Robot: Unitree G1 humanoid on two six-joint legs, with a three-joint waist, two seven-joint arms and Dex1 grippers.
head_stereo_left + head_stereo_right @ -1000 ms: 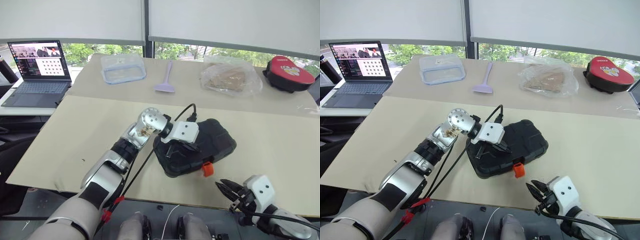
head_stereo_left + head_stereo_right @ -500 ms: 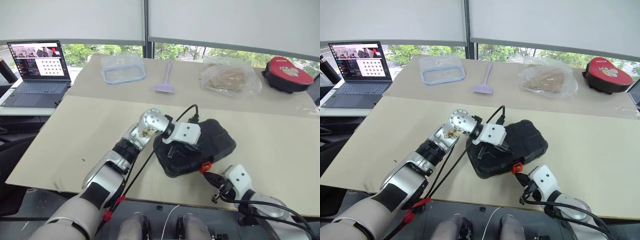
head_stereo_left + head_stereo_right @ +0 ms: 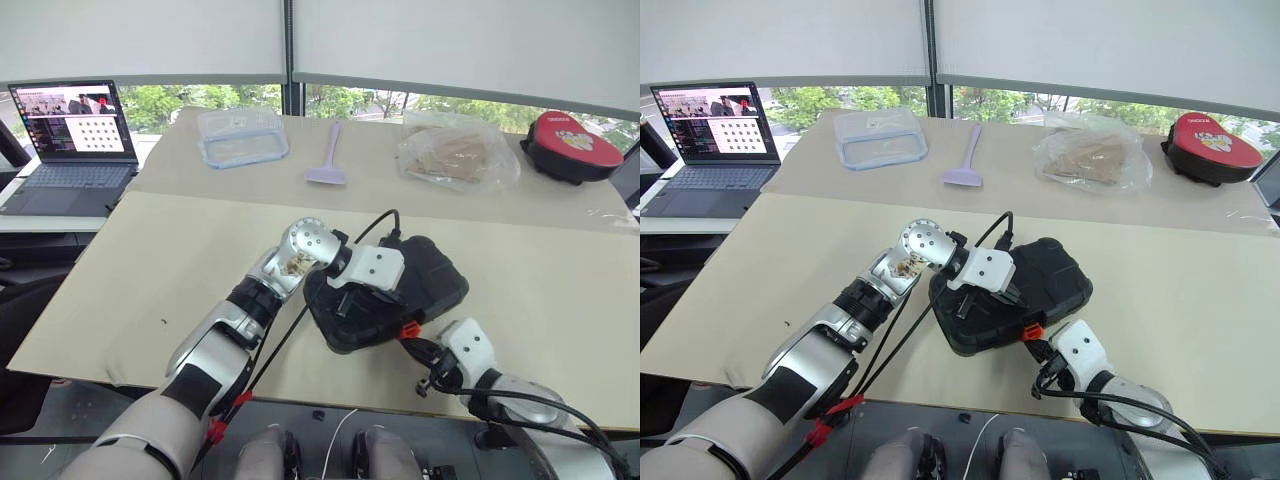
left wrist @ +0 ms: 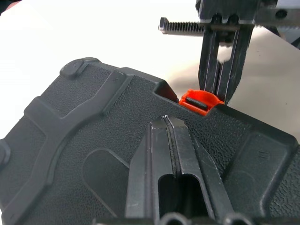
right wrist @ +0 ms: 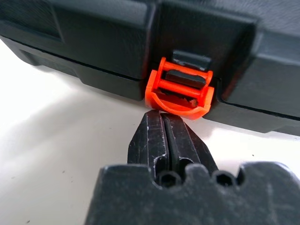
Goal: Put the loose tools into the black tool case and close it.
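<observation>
The black tool case (image 3: 385, 295) lies closed on the counter (image 3: 150, 260), near its front edge, with its orange latch (image 5: 179, 91) facing the robot. The left claw (image 4: 171, 129) rests on the case's lid, fingers pressed together and holding nothing. The right claw (image 5: 164, 124), also fully closed and empty, has its tips at the latch's lower edge.

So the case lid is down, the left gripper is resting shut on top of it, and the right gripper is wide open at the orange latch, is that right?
Not quite. The right gripper is shut, not wide open: the right wrist view shows its two fingers pressed together, tips right at the orange latch. The rest holds: the black tool case has its lid down and the left gripper rests shut on top.
</observation>
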